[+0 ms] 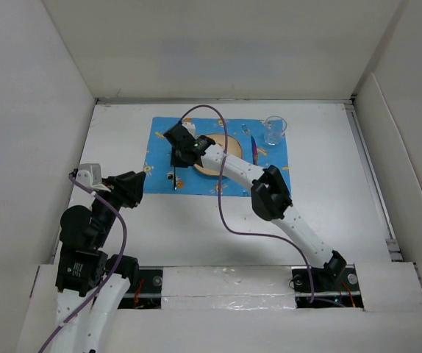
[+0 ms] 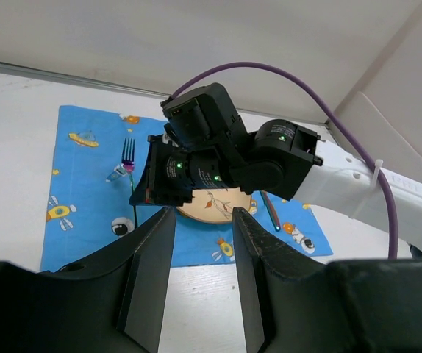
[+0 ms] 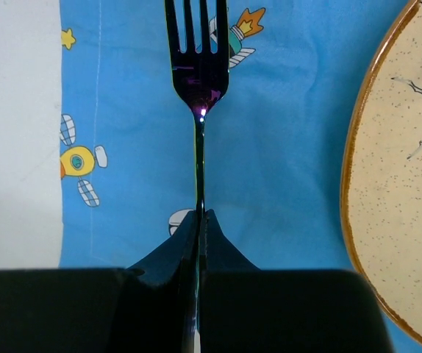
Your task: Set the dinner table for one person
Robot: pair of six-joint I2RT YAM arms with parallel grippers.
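My right gripper (image 1: 175, 163) (image 3: 201, 217) is shut on the handle of a dark purple fork (image 1: 174, 179) (image 3: 197, 81). It holds the fork low over the blue cartoon-print placemat (image 1: 159, 158), left of the speckled beige plate (image 1: 229, 147) (image 3: 409, 184). The fork (image 2: 129, 156) and the right gripper also show in the left wrist view. My left gripper (image 1: 139, 185) (image 2: 204, 250) is open and empty over the white dinner table (image 1: 328, 191), near the placemat's front left corner.
A clear glass (image 1: 274, 130) stands at the placemat's far right corner. A purple utensil (image 1: 254, 149) (image 2: 272, 211) lies right of the plate. Upright white panels border the table on three sides. My right arm reaches across the plate.
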